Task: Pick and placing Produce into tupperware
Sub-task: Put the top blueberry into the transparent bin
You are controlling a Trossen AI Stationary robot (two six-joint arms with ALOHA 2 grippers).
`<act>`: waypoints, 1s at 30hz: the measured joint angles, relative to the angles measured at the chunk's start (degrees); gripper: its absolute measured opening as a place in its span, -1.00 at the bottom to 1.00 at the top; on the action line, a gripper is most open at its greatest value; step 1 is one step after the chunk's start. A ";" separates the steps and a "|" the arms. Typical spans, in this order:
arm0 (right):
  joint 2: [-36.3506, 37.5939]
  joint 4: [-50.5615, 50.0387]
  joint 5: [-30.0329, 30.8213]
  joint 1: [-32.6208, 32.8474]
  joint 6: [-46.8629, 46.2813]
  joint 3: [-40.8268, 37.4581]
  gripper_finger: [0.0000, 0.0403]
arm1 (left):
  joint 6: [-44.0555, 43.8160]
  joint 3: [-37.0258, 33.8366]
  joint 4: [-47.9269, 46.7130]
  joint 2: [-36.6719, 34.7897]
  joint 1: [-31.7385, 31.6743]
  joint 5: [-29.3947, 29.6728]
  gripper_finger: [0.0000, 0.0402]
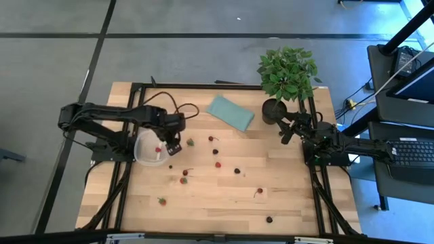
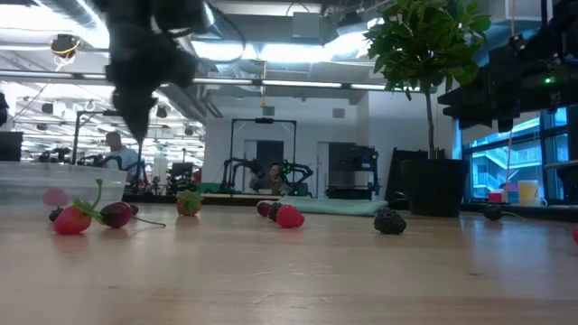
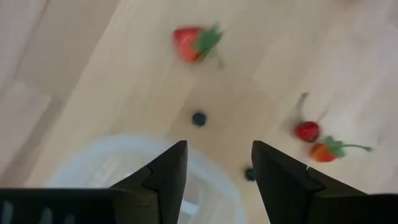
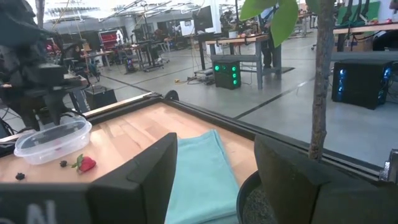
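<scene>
The clear tupperware (image 1: pixel 148 148) sits at the table's left with one red piece (image 1: pixel 159 149) inside. My left gripper (image 1: pixel 171 144) hangs open just above its right rim (image 3: pixel 124 163), pointing steeply down, with nothing between its fingers (image 3: pixel 169 177). Produce lies loose on the wood to the right of the tupperware: a strawberry (image 3: pixel 193 42), a dark berry (image 3: pixel 199 118), a red cherry (image 3: pixel 306 130) and others (image 1: pixel 218 164). My right gripper (image 1: pixel 291 129) waits open and level at the right, beside the plant pot.
A teal pad (image 1: pixel 230 112) lies at the far middle. A potted leafy plant (image 1: pixel 286 74) stands at the far right, close to my right gripper. More berries sit toward the near edge (image 1: pixel 162 200) (image 1: pixel 269 219). People and benches show in the room behind.
</scene>
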State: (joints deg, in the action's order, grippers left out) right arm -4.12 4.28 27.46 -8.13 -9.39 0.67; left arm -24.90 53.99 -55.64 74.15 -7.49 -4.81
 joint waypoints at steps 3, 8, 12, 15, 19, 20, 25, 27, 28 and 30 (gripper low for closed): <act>0.00 0.41 0.02 0.00 0.62 0.00 0.08 | 6.17 3.96 -2.47 4.69 -0.01 -0.17 -0.14; 0.00 0.67 0.02 0.00 0.62 0.00 0.08 | 14.60 9.71 -8.59 13.96 -0.09 -0.17 -0.14; 0.00 0.66 0.02 -0.01 0.64 0.00 0.08 | 14.87 12.63 -12.35 20.60 -0.70 0.50 -0.14; 0.00 0.66 0.02 0.00 0.66 0.00 0.08 | 14.94 13.75 -12.32 24.54 -0.76 0.86 -0.14; 0.00 0.65 0.02 -0.01 0.66 0.00 0.08 | 14.63 14.38 -12.30 28.88 -0.74 0.84 -0.14; 0.00 0.65 0.02 -0.01 0.64 0.00 0.08 | 14.80 14.43 -12.26 29.60 -0.76 0.87 -0.14; 0.00 0.65 0.02 -0.01 0.64 0.00 0.08 | 15.04 14.48 -12.28 31.73 -0.76 0.87 -0.14; 0.00 0.65 0.02 0.01 0.64 0.00 0.08 | 15.47 14.48 -11.85 31.73 -0.76 0.87 -0.14; 0.00 0.65 0.02 -0.01 0.64 0.00 0.08 | 16.06 14.48 -11.33 31.73 -0.76 0.89 -0.14; 0.00 0.65 0.02 0.01 0.64 0.00 0.08 | 17.53 14.48 -10.56 31.73 -0.76 1.27 -0.14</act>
State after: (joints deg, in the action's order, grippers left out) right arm -4.12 4.93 27.49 -8.12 -8.75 0.67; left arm -7.36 68.47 -66.21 105.89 -8.25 -3.54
